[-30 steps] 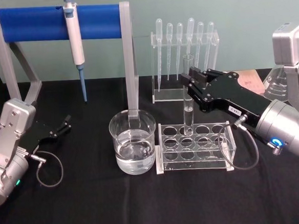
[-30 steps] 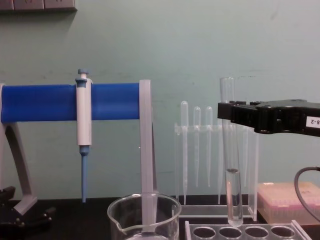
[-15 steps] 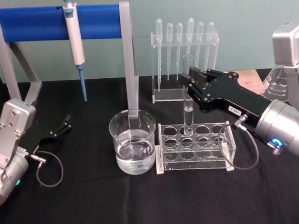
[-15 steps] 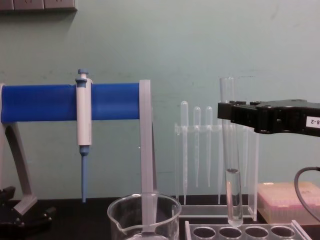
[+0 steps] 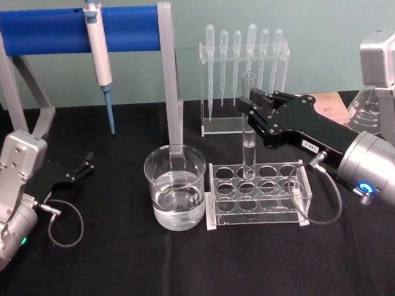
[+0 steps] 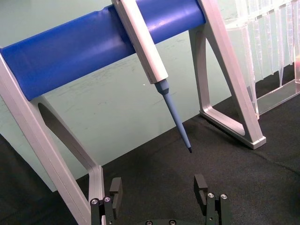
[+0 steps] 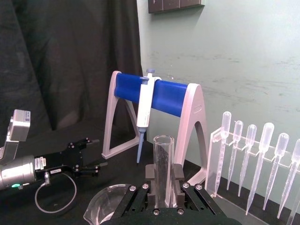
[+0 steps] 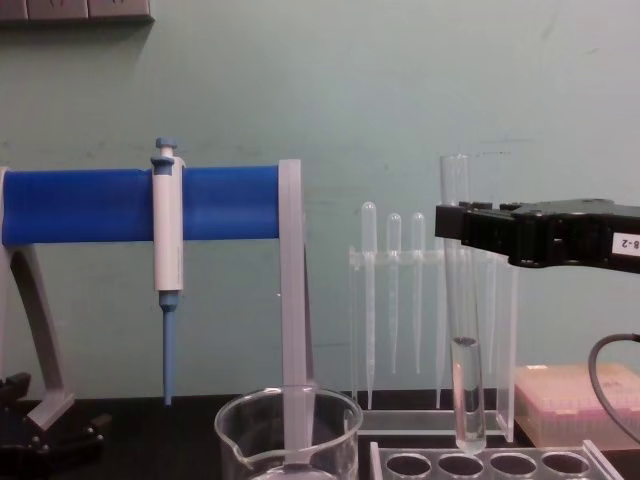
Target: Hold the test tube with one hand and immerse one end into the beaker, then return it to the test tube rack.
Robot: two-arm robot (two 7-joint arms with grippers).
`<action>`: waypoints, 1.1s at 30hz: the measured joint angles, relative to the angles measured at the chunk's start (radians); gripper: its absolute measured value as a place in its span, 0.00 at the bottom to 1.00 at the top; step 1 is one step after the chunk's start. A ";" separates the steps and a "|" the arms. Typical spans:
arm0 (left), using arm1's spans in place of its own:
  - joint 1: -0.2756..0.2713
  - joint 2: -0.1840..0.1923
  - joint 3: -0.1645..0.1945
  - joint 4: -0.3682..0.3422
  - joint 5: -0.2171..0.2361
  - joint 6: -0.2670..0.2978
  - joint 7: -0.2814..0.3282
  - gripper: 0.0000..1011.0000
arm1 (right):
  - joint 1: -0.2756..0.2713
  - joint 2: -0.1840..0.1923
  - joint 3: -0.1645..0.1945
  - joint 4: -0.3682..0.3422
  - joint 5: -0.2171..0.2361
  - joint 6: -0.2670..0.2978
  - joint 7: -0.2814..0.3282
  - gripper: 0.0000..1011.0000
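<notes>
The test tube (image 5: 248,127) stands upright over the clear tube rack (image 5: 258,192), its rounded end (image 8: 468,440) just above a back-row hole. My right gripper (image 5: 252,107) is shut on the test tube's upper part, with the rim (image 7: 164,139) sticking up between the fingers (image 7: 149,174). Clear liquid fills the tube's lower part (image 8: 466,390). The beaker (image 5: 177,190), partly filled with water, sits left of the rack and apart from the tube (image 8: 288,430). My left gripper (image 5: 83,166) rests open at the table's left (image 6: 158,187), holding nothing.
A blue-barred stand (image 5: 80,24) with a hanging pipettor (image 5: 99,53) rises behind the beaker. A clear holder of plastic pipettes (image 5: 242,57) stands behind the rack. A pink box (image 8: 575,400) and a flask (image 5: 363,113) sit at the far right.
</notes>
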 joint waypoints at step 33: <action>0.000 0.000 0.000 0.000 0.000 0.000 0.000 0.99 | 0.000 0.000 0.000 0.000 0.000 0.000 0.000 0.22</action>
